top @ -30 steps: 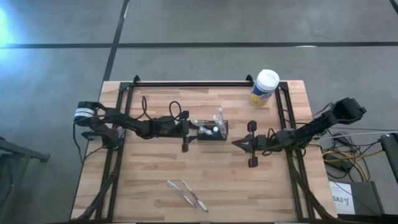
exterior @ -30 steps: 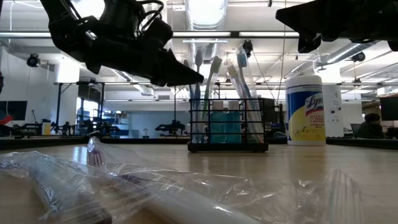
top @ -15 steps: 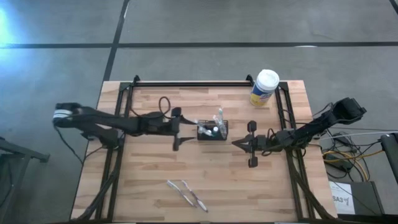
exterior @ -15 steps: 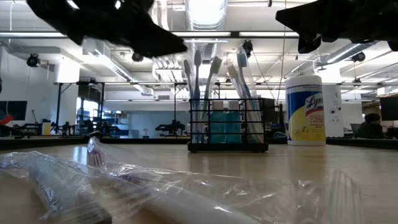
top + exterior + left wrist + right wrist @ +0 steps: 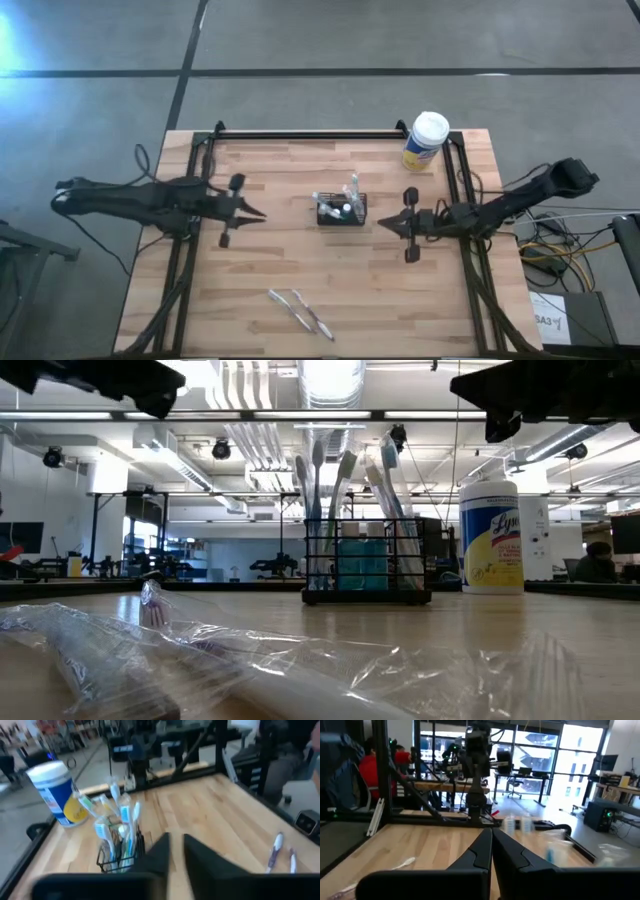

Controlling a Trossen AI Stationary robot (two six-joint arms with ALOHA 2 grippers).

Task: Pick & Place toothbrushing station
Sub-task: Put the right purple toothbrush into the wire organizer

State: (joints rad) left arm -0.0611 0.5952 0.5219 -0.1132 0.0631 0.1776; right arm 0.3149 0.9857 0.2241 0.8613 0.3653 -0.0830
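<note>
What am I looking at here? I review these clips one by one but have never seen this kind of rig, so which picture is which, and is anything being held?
It is a robot with two dark arms at a wooden table. One picture looks straight down from above, one looks level across the tabletop, and two come from cameras on the arms' wrists.

From above, the left gripper sits over the table's left side and the right gripper over its right side. Neither holds anything. The right one's fingers are pressed together; the left one's show a narrow gap in its wrist view.

Between them stands the toothbrushing station, a small black wire caddy with toothbrushes upright in it. A yellow canister with a white lid stands at the far right corner. Two wrapped toothbrushes lie near the front edge.
</note>
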